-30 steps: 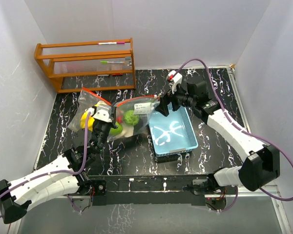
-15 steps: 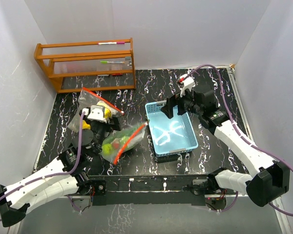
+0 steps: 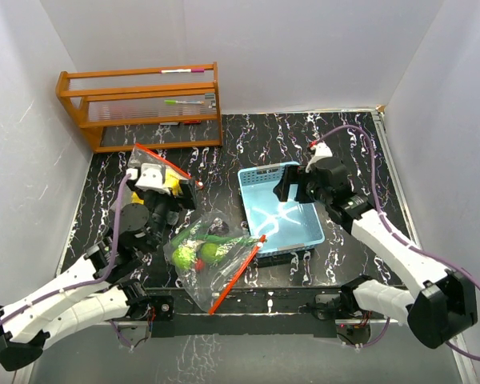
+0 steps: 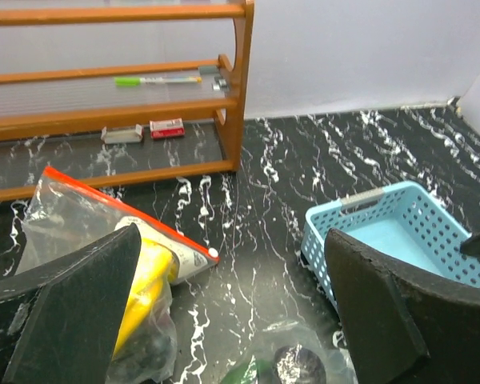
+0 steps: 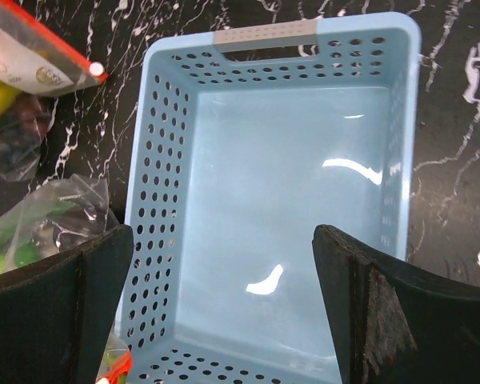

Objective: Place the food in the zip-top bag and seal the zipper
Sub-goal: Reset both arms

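Note:
The zip-top bag (image 3: 210, 260) lies loose on the table to the front left of the blue basket, held by neither gripper. Through it show lime-green balls (image 3: 210, 253), a long green piece (image 3: 217, 238) and a dark purple ball (image 4: 298, 365). Its red-orange zipper (image 3: 235, 277) runs diagonally toward the front edge. My left gripper (image 3: 155, 190) is open over the other bag, behind and left of the zip-top bag (image 4: 304, 356). In its wrist view the left gripper (image 4: 232, 260) is empty. My right gripper (image 5: 222, 256) is open and empty above the basket, with the zip-top bag (image 5: 40, 224) at its left.
A second clear bag (image 3: 148, 164) with yellow pieces (image 4: 148, 272) lies at the left. The empty blue basket (image 3: 302, 232) stands centre right, its rim (image 5: 264, 36) under my right wrist. A wooden rack (image 3: 140, 104) with pens stands at the back left.
My left gripper opened and let go of the zip-top bag, which dropped and slid toward the front edge. My right arm drew back to the right, over the basket.

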Action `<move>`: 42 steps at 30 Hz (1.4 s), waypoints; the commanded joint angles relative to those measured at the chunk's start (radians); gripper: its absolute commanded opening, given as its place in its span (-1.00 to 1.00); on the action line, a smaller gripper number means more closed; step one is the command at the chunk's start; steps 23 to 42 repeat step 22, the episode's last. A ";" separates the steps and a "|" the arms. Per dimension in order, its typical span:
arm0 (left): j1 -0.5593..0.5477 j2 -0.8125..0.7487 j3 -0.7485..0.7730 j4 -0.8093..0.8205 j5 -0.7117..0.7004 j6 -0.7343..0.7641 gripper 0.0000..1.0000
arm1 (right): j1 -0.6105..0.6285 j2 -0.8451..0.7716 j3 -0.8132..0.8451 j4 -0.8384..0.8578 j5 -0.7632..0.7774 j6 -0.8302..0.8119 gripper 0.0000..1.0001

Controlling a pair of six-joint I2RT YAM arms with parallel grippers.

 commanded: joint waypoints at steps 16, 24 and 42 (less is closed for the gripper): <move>0.003 0.066 0.006 -0.045 0.106 -0.075 0.95 | -0.006 -0.166 -0.053 -0.013 0.234 0.182 0.97; 0.003 0.091 0.025 -0.061 0.126 -0.083 0.95 | -0.005 -0.158 -0.043 -0.030 0.259 0.184 0.97; 0.003 0.091 0.025 -0.061 0.126 -0.083 0.95 | -0.005 -0.158 -0.043 -0.030 0.259 0.184 0.97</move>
